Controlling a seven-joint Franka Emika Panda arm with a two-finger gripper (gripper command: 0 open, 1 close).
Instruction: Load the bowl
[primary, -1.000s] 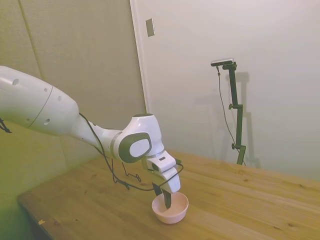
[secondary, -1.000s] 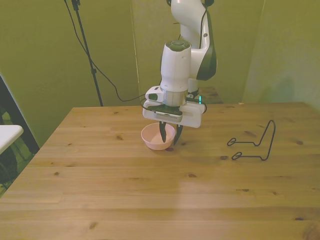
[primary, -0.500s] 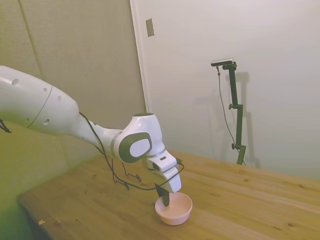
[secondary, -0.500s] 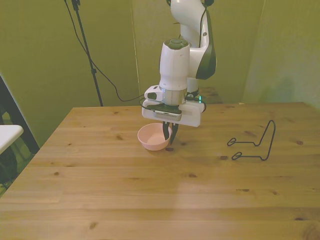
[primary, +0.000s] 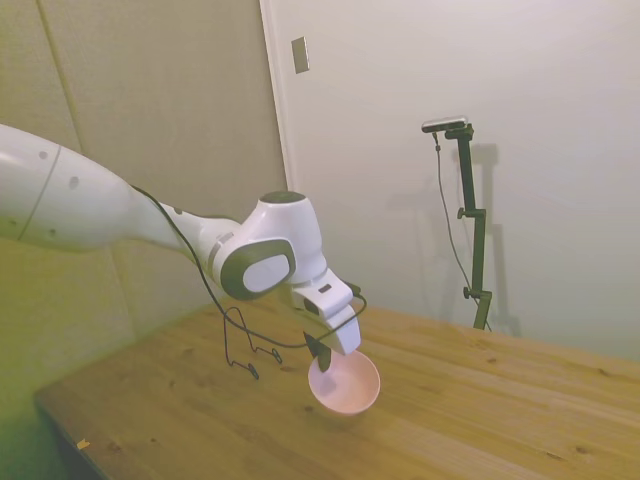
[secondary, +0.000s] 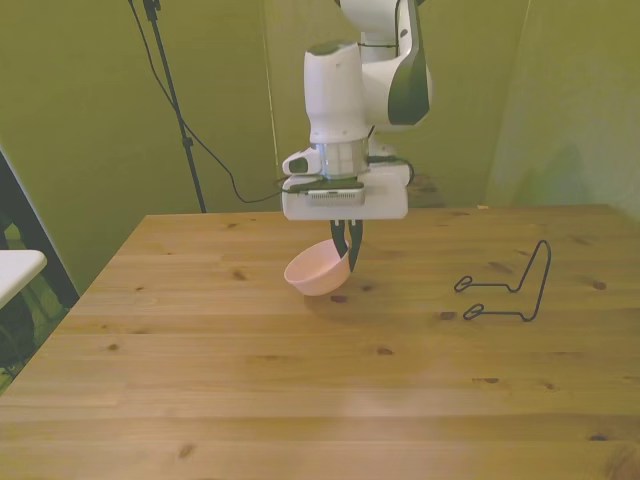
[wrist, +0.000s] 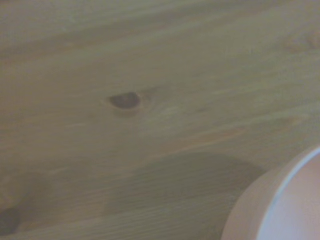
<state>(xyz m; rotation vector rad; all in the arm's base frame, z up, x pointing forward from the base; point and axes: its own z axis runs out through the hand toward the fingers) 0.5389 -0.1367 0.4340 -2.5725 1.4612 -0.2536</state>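
While pinched at its rim by the claw (secondary: 346, 259), hangs tilted above the knotty wooden surface (secondary: 300, 380): smooth round pale-pink bowl (secondary: 318, 274).

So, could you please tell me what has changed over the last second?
The hand, shut on the bowl's rim, has lifted it off the table; the bowl now hangs tilted in the air. The wire rack has stayed where it was.

We see the bowl (secondary: 317, 272), smooth pale-pink plastic with a soft sheen. Under it we have the bench (secondary: 300, 390), knotty, grained wood, matt finish. We note the rack (secondary: 508, 288), thin black wire, and the arm's glossy white shell.
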